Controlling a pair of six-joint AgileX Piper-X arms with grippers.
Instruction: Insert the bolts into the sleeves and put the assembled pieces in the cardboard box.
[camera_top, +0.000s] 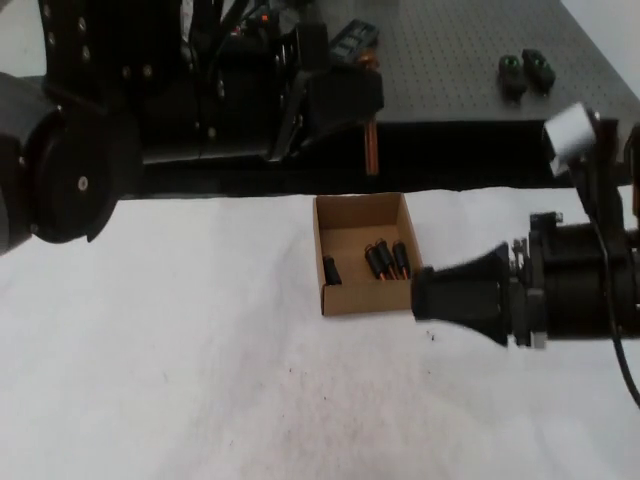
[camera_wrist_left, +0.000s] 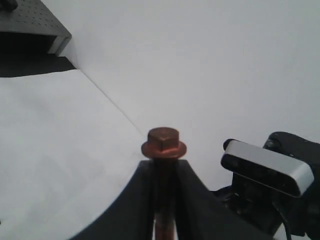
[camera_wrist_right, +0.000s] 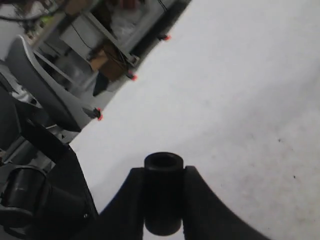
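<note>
Copper bolt (camera_wrist_left: 163, 144), clamped in the left gripper (camera_wrist_left: 163, 172), jaws closed tight on the shank: hex head standing proud on the wrist-camera side, shank passing down between the jaws. In the high view, hanging upright below that gripper, free end downward, well above the table (camera_top: 200, 380) and over its dark far edge.

Black sleeve (camera_wrist_right: 163, 195), pinched crosswise in the right gripper (camera_wrist_right: 163, 175), jaws squeezed onto its sides, open bore turned toward the wrist camera and so, judging by the level arm in the high view, probably upward. Bore dark and seemingly empty; insertion not yet done.

Deciding relation: bolt well apart from the sleeve, lying ahead of the right gripper and a little to its left, and higher. Long axes seemingly close to parallel, both roughly upright, but far out of line. Likely needed next: carrying the shank's free end over the bore, then lowering straight along that axis. Left gripper better placed for coming down from above; right gripper better kept steady as the holder. Risk of jamming at the rim if tilted on entry.

Just beside the right gripper's tips, to the left: cardboard box (camera_top: 360, 303), open-topped, resting on the table, several assembled pieces (camera_top: 385, 260) lying inside. Short carry there once mated.
</note>
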